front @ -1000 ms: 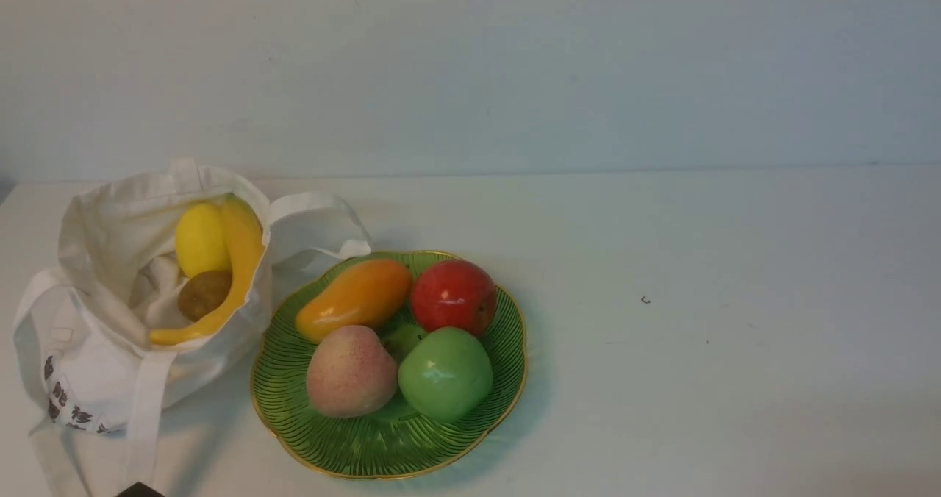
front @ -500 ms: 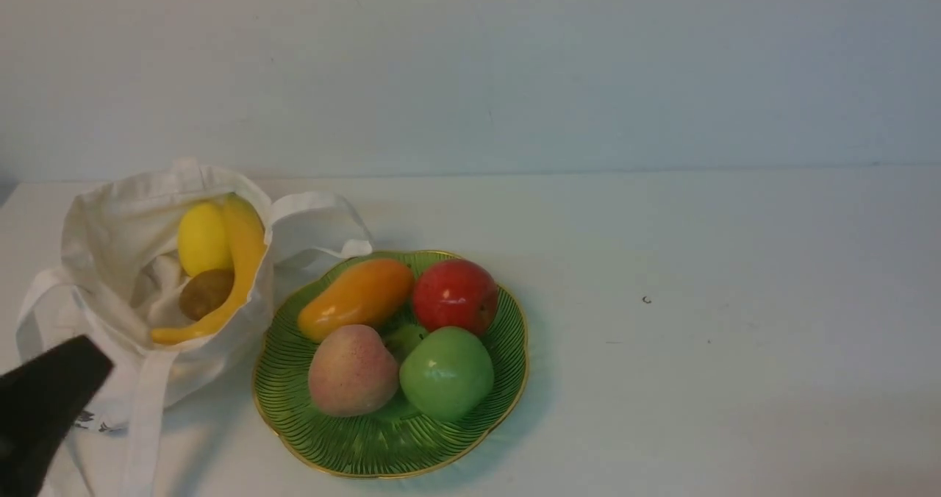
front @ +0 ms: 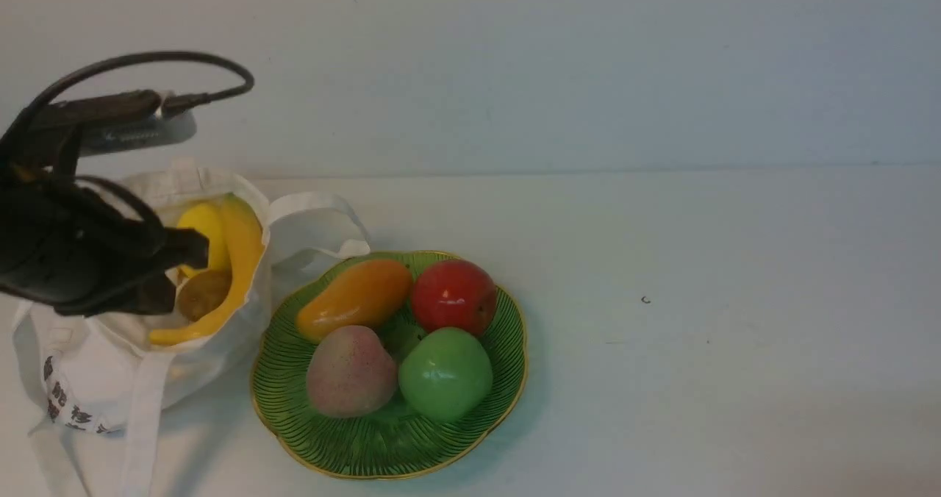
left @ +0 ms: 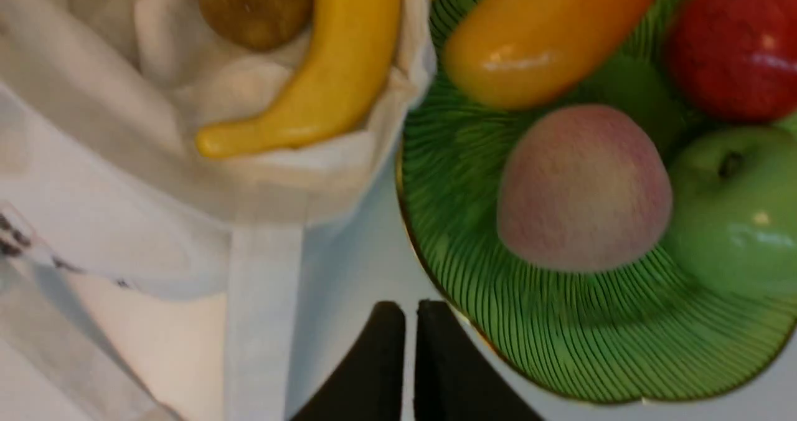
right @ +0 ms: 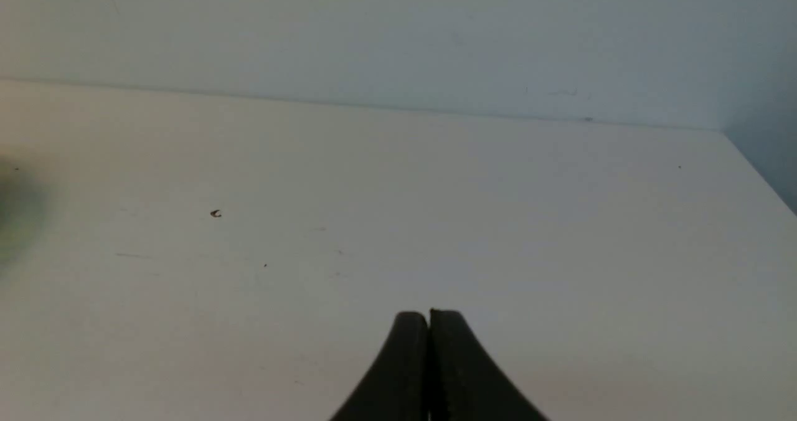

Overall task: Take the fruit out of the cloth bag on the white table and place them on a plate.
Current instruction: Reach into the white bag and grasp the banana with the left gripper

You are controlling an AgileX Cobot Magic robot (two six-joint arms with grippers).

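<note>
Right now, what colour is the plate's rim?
The plate's rim is gold; it shows best in the front view.

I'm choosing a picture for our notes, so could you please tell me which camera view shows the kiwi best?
The front view: the kiwi shows almost whole inside the bag. The left wrist view cuts it off at the picture's edge; the right wrist view doesn't show it.

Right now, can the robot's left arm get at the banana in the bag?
Probably yes: the left jaws are empty, and the banana lies along the open mouth of the bag, though they'd have to open first.
</note>
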